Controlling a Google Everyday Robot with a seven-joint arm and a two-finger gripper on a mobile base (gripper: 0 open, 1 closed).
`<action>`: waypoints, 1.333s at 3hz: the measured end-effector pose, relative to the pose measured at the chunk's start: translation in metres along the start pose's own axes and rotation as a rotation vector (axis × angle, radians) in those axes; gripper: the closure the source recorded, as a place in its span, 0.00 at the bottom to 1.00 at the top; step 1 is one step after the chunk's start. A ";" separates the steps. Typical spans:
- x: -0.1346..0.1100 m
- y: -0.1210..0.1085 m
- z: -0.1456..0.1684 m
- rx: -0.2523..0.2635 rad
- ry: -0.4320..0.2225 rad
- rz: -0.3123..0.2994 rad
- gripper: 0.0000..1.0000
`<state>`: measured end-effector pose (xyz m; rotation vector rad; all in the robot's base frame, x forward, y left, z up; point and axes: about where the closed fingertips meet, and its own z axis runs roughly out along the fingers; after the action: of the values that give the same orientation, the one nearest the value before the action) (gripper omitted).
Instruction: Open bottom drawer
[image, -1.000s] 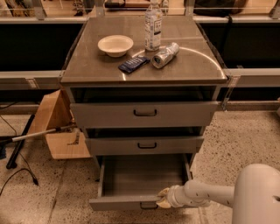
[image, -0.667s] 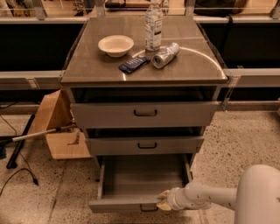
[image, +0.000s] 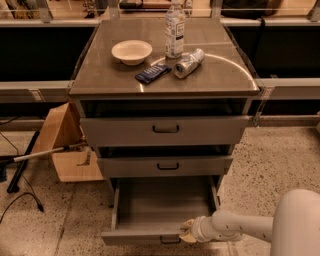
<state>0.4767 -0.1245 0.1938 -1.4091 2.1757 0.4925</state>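
**Bottom drawer well out, job nearly done**

Low in the frame, right of centre, the pale arm reaches in from the lower right corner. Its end effector (image: 187, 232) sits against the top edge of the bottom drawer (image: 142, 236) front, just right of the small black handle (image: 170, 241). Whether it is pinching that edge or only resting there, I cannot tell.

The bottom drawer is at the foot of the cabinet and stands pulled far out, its bare grey tray open to view. To my eye the opening is as good as finished, with perhaps a last short pull and a release left.

Above it, the middle drawer (image: 165, 166) and top drawer (image: 165, 130) each stand slightly out. Farther back, the surface (image: 100, 80) carries a bowl (image: 131, 51), a bottle (image: 174, 30) and a tipped can (image: 188, 63).
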 end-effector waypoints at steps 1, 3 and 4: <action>0.000 0.006 -0.003 -0.006 -0.001 -0.008 1.00; 0.000 0.007 -0.003 -0.006 -0.002 -0.008 0.51; 0.012 0.023 -0.001 -0.036 -0.009 -0.002 0.61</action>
<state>0.4517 -0.1243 0.1883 -1.4249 2.1681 0.5397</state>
